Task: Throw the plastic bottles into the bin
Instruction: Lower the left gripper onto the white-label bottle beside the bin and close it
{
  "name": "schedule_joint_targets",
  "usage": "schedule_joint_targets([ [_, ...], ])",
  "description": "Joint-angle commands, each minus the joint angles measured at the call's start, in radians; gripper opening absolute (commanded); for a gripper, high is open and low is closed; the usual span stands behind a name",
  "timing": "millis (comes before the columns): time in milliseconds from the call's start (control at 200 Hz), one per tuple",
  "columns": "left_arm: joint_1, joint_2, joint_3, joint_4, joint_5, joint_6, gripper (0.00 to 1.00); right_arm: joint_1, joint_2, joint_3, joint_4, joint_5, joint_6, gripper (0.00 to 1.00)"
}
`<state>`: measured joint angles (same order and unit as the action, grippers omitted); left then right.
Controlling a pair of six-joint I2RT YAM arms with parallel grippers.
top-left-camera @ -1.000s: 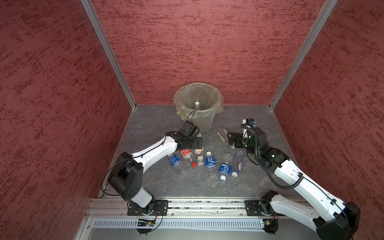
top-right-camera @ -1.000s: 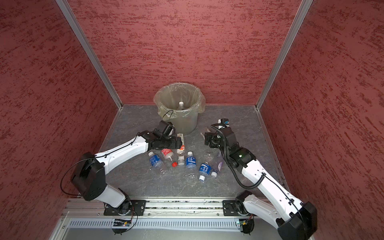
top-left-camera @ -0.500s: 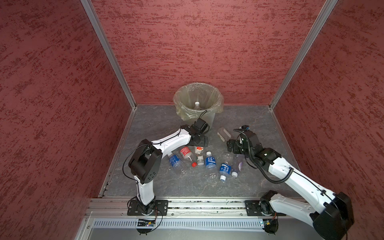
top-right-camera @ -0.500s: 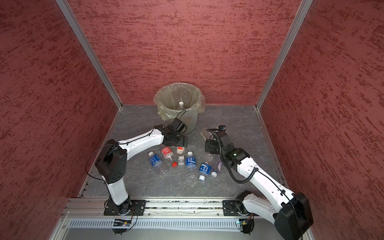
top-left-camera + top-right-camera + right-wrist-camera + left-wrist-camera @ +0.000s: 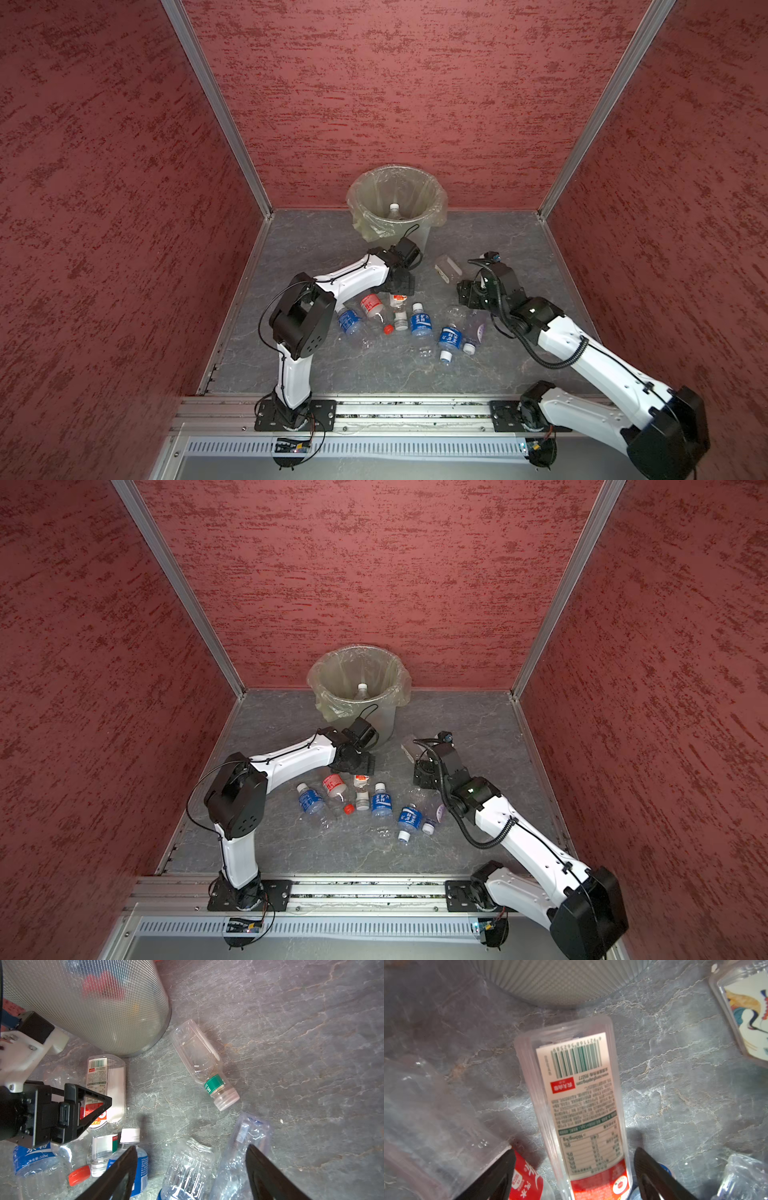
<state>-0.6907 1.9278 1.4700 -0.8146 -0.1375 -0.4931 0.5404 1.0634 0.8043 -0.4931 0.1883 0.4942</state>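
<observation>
both arms have come down toward the pile in the last second. the left elbow has swung in toward the middle, and the right gripper has slid toward 6 o'clock, away from the loose bottle. with the back wall as 12 o'clock, the bin stands at 12 on the grey floor. a white-capped bottle sits cap up inside it. the other bottles lie in a loose row at the centre, among them blue-labelled bottles and a red-labelled bottle. a capped bottle with a green band lies alone at 1 o'clock of the row, apart from the bin. the left gripper straddles a flat-sided bottle with a white and red label, its base toward the bin. the fingers are spread, one just beside the bottle and the other with a gap, so nothing is clamped. the right gripper's fingers are spread wide over two crushed clear bottles, gripping neither.
</observation>
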Motion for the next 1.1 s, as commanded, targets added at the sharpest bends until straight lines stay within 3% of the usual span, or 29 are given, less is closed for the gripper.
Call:
schedule_joint_targets([
  [0, -0.007, 0.028, 0.019, 0.004, -0.008, -0.009, 0.85, -0.003, -0.024, -0.011, 0.009, 0.024, 0.013, 0.80],
  [421, -0.036, 0.096, 0.032, 0.056, -0.002, 0.014, 0.78, -0.003, -0.040, -0.013, 0.013, 0.011, 0.008, 0.75],
  [566, -0.052, 0.077, 0.005, 0.068, -0.002, 0.024, 0.62, -0.004, -0.042, -0.010, 0.010, 0.011, 0.004, 0.74],
  [932, -0.079, 0.050, -0.029, 0.058, 0.019, 0.043, 0.64, -0.004, -0.034, -0.011, 0.024, 0.003, 0.003, 0.74],
  [1092, -0.086, 0.026, -0.046, 0.075, 0.005, 0.040, 0.60, -0.004, -0.026, -0.005, 0.025, -0.004, 0.002, 0.74],
])
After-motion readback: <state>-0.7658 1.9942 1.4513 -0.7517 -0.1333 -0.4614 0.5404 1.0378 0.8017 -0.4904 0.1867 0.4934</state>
